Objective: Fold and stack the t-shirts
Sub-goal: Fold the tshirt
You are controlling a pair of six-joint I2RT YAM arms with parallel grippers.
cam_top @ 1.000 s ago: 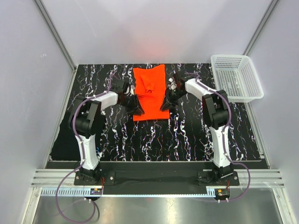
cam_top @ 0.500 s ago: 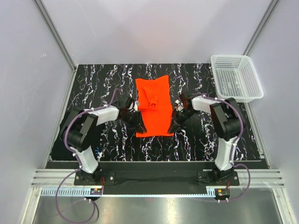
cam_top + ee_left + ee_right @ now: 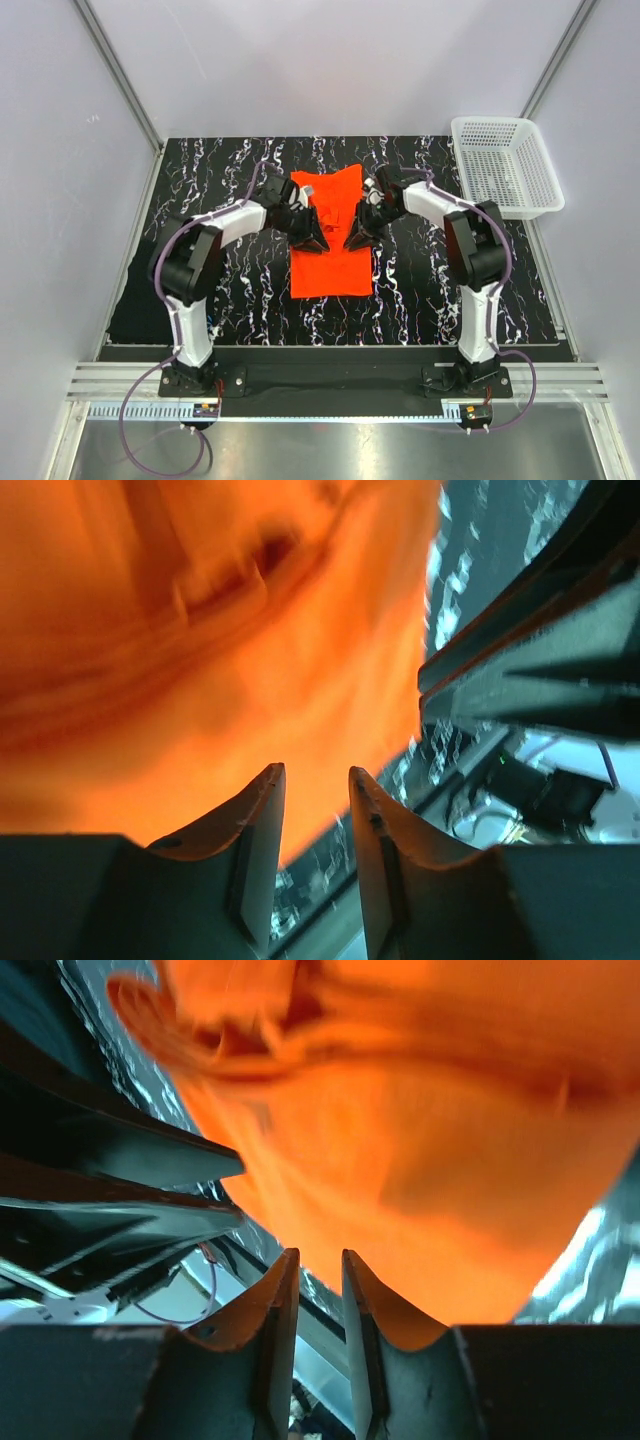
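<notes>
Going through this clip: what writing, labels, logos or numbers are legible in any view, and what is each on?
None can be read.
The orange-red t-shirt is plain: no print or tag shows.
The marbled mat has only white veins, no letters.
The white mesh basket shows no label.
Any marking on the small boards by the arm bases is too small to read.
Both wrist views are blurred and show no text.

a black, white-veined mat [image 3: 400, 300] lies between pale grey walls [image 3: 330, 60]; a white mesh basket [image 3: 490, 121] sits at its far right corner, partly past the edge.
</notes>
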